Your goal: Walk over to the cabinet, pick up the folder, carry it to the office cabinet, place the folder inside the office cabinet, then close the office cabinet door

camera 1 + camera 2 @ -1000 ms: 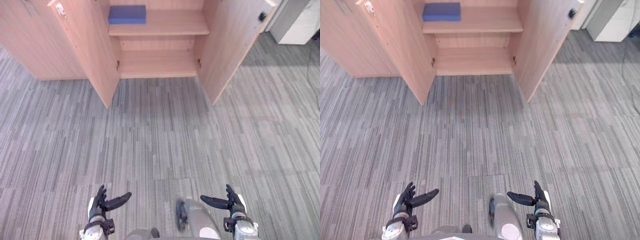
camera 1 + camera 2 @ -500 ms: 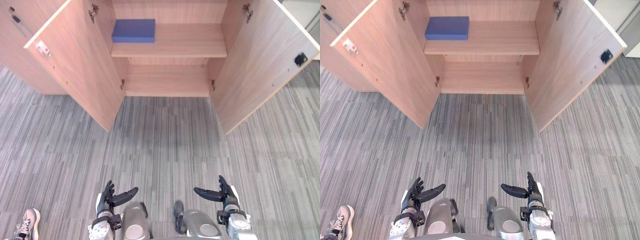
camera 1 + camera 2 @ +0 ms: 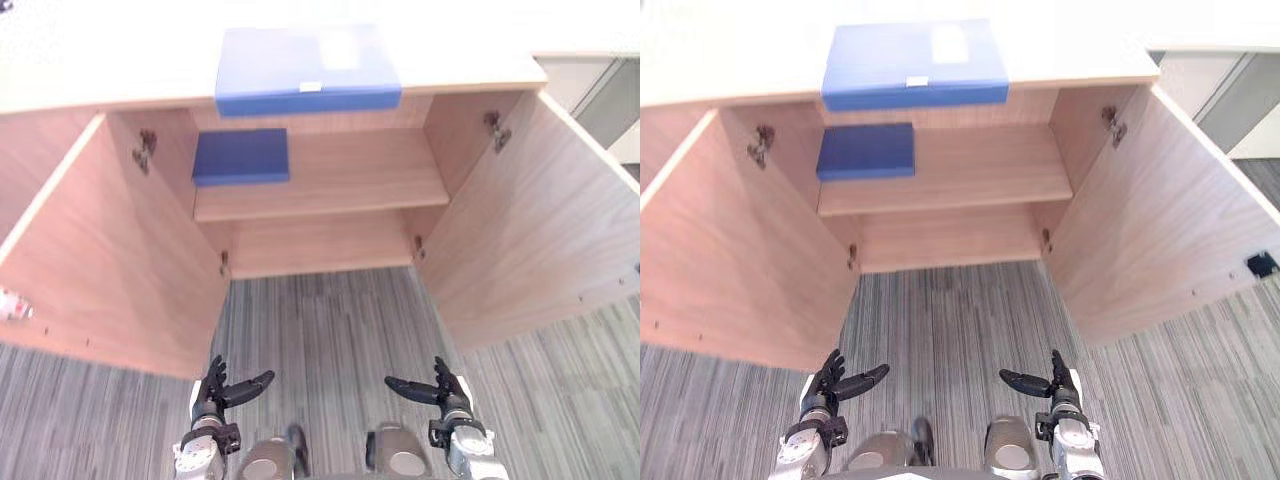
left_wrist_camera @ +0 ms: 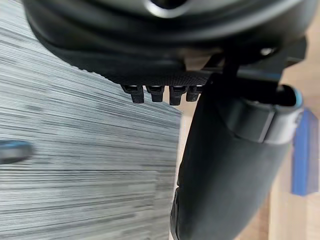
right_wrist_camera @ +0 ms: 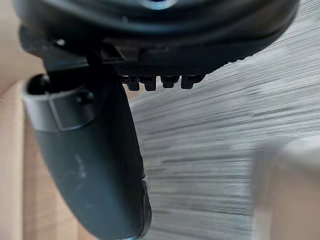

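A large blue folder point(image 3: 305, 70) lies flat on the top of the light wooden cabinet point(image 3: 470, 70), near its front edge. A smaller blue folder point(image 3: 241, 156) lies on the upper shelf point(image 3: 350, 185) inside, at its left end. Both cabinet doors stand wide open, the left door point(image 3: 100, 260) and the right door point(image 3: 530, 230). My left hand point(image 3: 212, 398) and right hand point(image 3: 448, 395) hang low over the carpet in front of the cabinet, fingers straight, thumbs pointing inward, holding nothing. In the left wrist view a blue folder edge point(image 4: 304, 152) shows past the thumb.
Grey striped carpet point(image 3: 320, 320) runs from my hands to the cabinet's base between the two open doors. The lower shelf point(image 3: 320, 245) is bare. A pale grey unit point(image 3: 615, 100) stands behind the cabinet at the right.
The camera has come much closer to the cabinet and tipped up, so its top with the large blue folder has come into view. Both hands keep the same pose.
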